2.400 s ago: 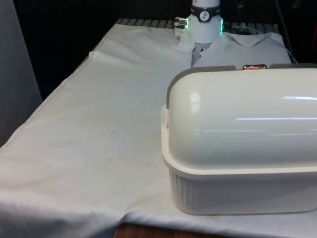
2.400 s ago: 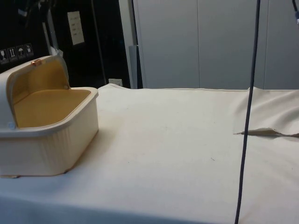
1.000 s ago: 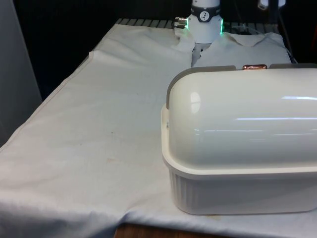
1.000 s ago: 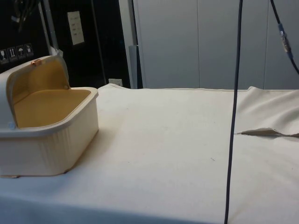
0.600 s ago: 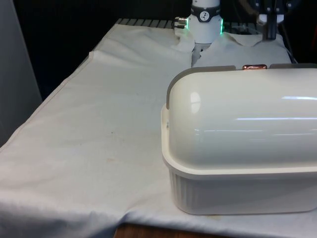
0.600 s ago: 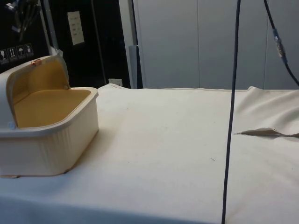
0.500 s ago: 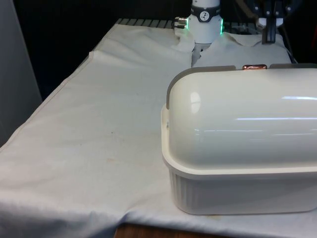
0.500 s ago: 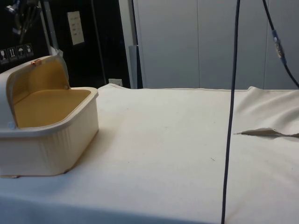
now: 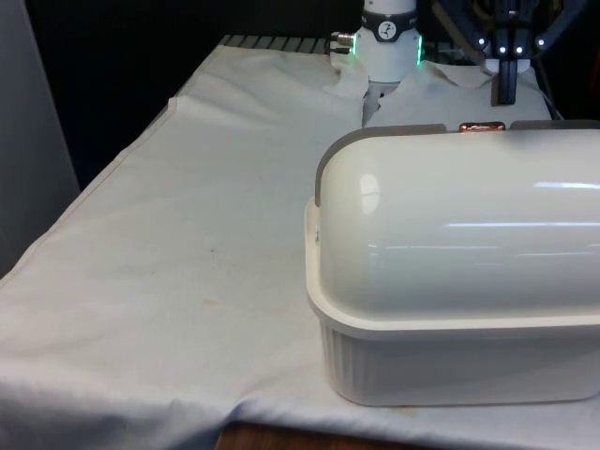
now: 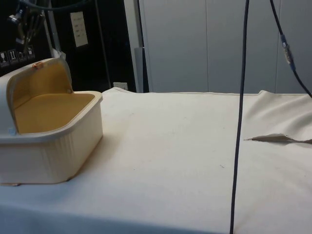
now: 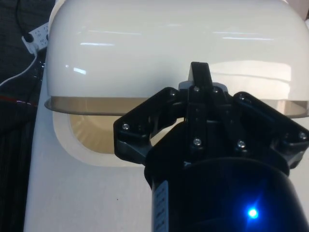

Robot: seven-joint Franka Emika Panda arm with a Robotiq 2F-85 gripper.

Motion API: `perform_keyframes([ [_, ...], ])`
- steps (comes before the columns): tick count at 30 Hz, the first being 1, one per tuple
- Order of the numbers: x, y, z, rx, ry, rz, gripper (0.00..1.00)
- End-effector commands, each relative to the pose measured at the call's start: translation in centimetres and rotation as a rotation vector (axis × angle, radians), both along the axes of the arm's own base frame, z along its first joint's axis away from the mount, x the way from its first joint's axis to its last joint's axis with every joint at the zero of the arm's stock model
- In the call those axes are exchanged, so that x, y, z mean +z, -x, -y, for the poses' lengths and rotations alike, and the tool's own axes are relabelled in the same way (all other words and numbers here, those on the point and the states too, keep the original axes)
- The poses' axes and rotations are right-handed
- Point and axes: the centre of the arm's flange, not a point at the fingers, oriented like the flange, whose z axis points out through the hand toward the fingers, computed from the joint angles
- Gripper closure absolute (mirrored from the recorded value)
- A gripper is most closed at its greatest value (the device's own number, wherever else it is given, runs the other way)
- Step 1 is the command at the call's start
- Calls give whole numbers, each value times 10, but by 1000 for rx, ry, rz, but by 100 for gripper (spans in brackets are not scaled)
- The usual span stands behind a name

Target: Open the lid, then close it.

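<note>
The gripper, fingers pressed together, has dropped in at the handle's one o'clock, ready to close the open lid.

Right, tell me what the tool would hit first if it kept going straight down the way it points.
Probably the lid of the bread box. The tool hangs point-down just above the lid's raised front edge with its copper handle. Depth is unclear, so it could slip past into the open box instead.

White bread box, lid rolled open
</note>
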Motion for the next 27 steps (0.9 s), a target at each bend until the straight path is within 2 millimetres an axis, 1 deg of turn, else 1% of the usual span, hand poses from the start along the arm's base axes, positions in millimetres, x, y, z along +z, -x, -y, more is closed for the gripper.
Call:
perform_keyframes([
  [1, -1, -1, -1, 2, -7, -8, 100],
  [9, -7, -3, 0, -1, -6, -27, 100],
  [20, -8, -3, 1, -6, 3, -43, 100],
  [27, -9, -1, -1, -5, 4, -82, 100],
])
